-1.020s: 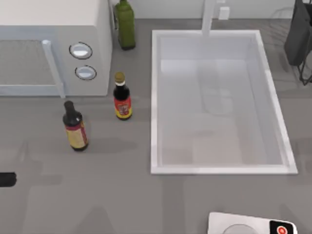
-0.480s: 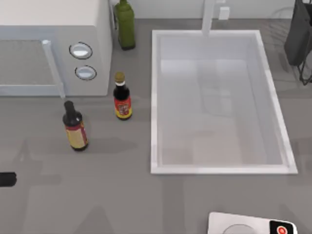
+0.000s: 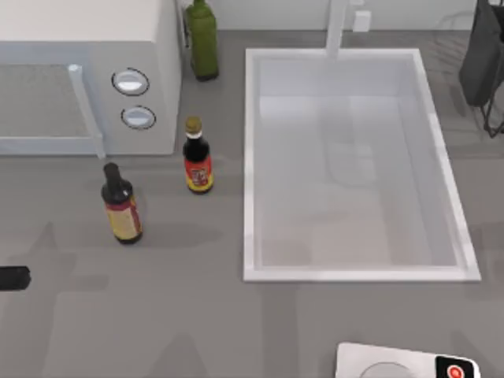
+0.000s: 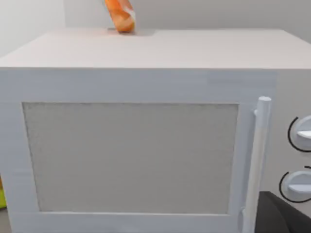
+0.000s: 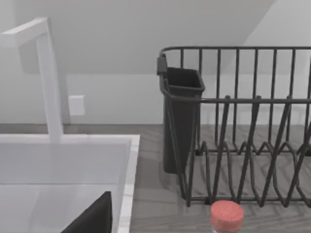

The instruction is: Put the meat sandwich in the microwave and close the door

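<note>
The microwave stands at the table's back left. Its door is shut, with the white bar handle beside the two knobs. An orange lump with a pale edge rests at the back of the microwave's top; I cannot tell whether it is the meat sandwich. A dark part of my left gripper shows at the table's left edge, in front of the door and apart from it. The right wrist view holds a dark wedge of my right gripper over the sink's corner.
Two dark sauce bottles stand in front of the microwave, a green bottle to its right. A white sink fills the middle and right. A black dish rack stands at the back right, a white slab with a red button at the front.
The dark part of my left gripper has crept a little toward the microwave and to the right. Everything else stands as before.
</note>
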